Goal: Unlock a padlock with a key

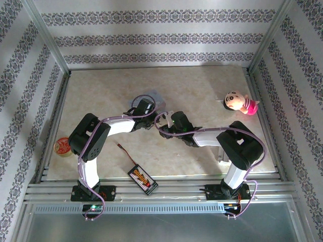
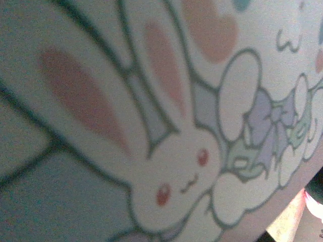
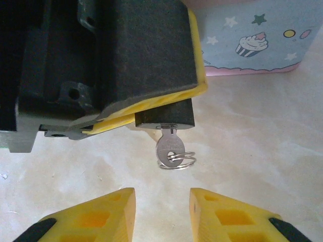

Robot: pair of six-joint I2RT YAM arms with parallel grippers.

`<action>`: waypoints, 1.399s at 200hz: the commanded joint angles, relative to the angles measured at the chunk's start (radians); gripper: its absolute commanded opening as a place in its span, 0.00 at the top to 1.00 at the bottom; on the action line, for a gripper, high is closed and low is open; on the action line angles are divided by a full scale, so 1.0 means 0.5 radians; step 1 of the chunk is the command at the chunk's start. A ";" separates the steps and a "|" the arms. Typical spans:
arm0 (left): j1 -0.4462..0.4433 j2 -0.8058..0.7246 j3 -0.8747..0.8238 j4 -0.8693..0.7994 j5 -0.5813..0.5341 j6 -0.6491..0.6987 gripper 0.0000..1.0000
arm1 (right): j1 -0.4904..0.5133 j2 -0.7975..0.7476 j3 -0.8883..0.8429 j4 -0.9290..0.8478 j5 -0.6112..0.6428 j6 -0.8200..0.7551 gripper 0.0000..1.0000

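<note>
In the right wrist view, the padlock (image 3: 164,118), a small dark block, is clamped between the yellow-and-black fingers (image 3: 151,101) of my left gripper (image 1: 150,112). The silvery key (image 3: 168,145) sticks in the padlock's underside and points toward the camera. A wire ring (image 3: 177,161) hangs from the key's head. My right gripper (image 3: 161,196) stands open just short of the key, its yellow fingertips apart with only tabletop between them. The padlock's shackle is hidden inside the left fingers.
The light-blue cartoon tin (image 3: 252,40) lies just behind the padlock, and its bunny print (image 2: 176,171) is close under the left wrist camera. A doll (image 1: 240,102) lies at the right, a black battery pack with a wire lead at the front, and a red roll (image 1: 63,146) at the left.
</note>
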 commanded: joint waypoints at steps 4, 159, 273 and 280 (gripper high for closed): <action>0.030 -0.053 0.035 -0.129 0.089 -0.041 1.00 | 0.022 0.031 0.076 -0.016 -0.032 -0.082 0.65; 0.040 -0.028 0.050 -0.146 0.205 -0.055 1.00 | 0.038 0.157 0.250 -0.133 0.057 -0.166 0.72; 0.040 -0.027 -0.026 -0.069 0.262 -0.065 1.00 | -0.283 0.323 0.150 0.554 -0.777 0.874 1.00; 0.040 -0.032 -0.032 -0.065 0.262 -0.063 1.00 | -0.320 0.363 0.124 0.708 -0.868 1.019 1.00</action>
